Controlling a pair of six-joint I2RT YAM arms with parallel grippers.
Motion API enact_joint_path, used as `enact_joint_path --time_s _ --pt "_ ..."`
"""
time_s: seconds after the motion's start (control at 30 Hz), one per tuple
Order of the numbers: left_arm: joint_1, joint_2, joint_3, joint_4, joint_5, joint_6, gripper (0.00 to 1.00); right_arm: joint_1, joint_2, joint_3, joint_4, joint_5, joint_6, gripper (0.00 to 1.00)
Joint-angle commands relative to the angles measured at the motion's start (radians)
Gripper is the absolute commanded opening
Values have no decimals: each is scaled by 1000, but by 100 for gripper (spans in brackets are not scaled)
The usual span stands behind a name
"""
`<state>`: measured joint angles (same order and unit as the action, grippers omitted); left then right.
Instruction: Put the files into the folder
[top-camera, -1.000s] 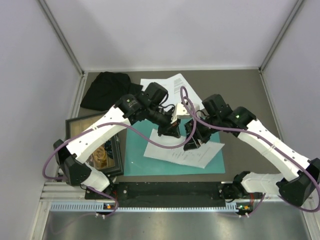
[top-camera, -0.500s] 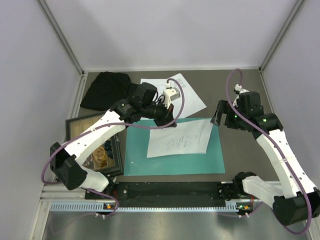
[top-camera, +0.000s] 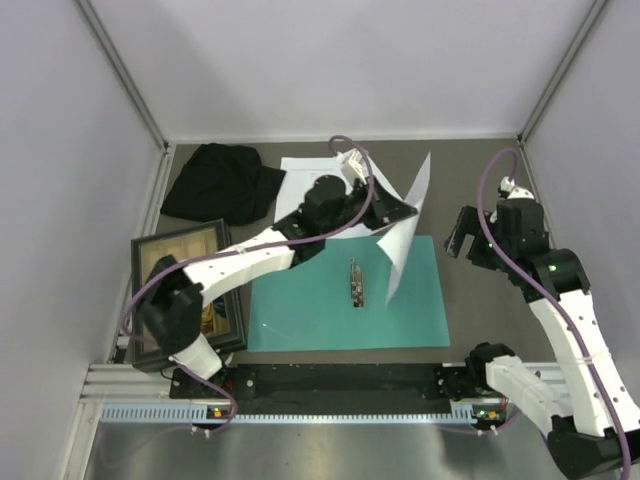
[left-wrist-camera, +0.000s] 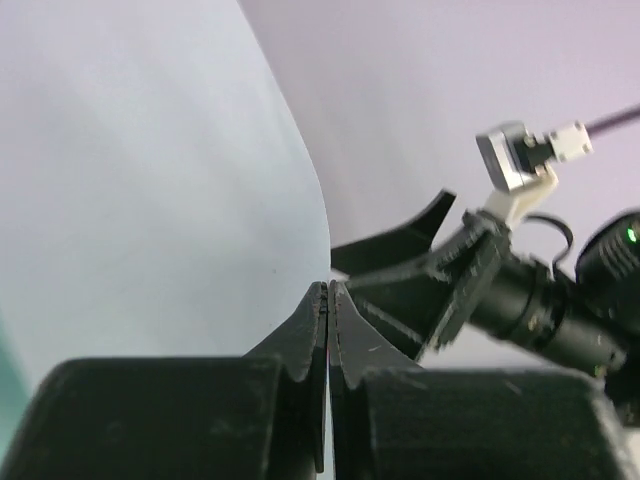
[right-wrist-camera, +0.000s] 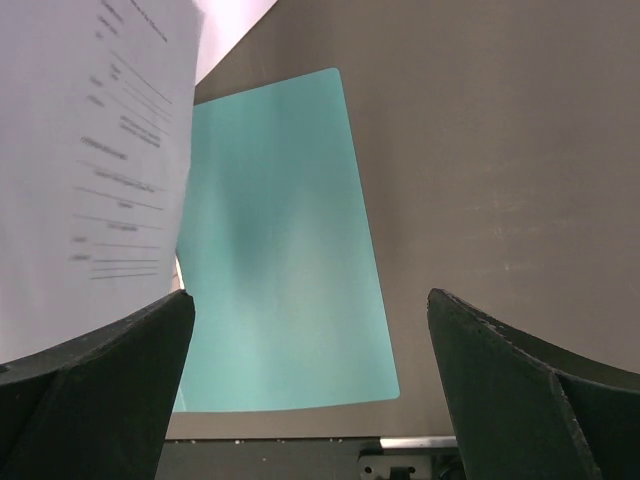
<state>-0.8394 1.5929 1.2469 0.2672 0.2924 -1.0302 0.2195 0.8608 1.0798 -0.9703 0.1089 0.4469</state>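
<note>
Because my left gripper (left-wrist-camera: 328, 300) is clamped shut on only the very edge of one file sheet (top-camera: 408, 228), that sheet stands nearly on end in the air above the right half of the teal folder (top-camera: 300, 310), which lies flat on the tabletop (top-camera: 490, 180). I judge that such thin paper could slip from so small a bite, or buckle on the way down and land skewed, partly off the folder. My right gripper (top-camera: 459, 240) hangs wide open and empty off to the right, too far away to steady it. More white sheets (top-camera: 305, 170) lie beyond the folder.
</note>
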Motion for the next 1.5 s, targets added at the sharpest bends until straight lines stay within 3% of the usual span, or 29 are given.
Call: enact_joint_path --time_s 0.0,0.13,0.33,0.47,0.6,0.73,1.03,1.13,1.3,1.47 --pt "-81 111 2 312 -157 -243 0 -6 -34 11 -48 25 27 99" --pt "-122 99 -147 429 -345 -231 0 -5 -81 -38 -41 -12 50 99" --pt "-107 76 -435 654 -401 -225 0 -5 -86 -129 5 -64 44 99" --pt "-86 -6 -585 672 -437 -176 0 -5 -66 -172 47 -101 47 99" --pt "-73 -112 -699 548 -527 -139 0 -5 -26 -202 109 -175 64 99" --pt "-73 -146 -725 428 -573 -152 0 -5 -3 -280 189 -227 104 99" --pt "-81 33 -667 480 -541 -254 0 -5 55 -438 352 -296 180 98" --pt "-118 82 -572 406 -562 -229 0 -5 93 -433 338 -215 168 96" --pt "-178 131 -566 417 -653 -260 0 -6 210 -359 282 -52 151 97" --pt "-185 136 -595 446 -677 -291 0 -48 319 -345 340 -43 165 99"
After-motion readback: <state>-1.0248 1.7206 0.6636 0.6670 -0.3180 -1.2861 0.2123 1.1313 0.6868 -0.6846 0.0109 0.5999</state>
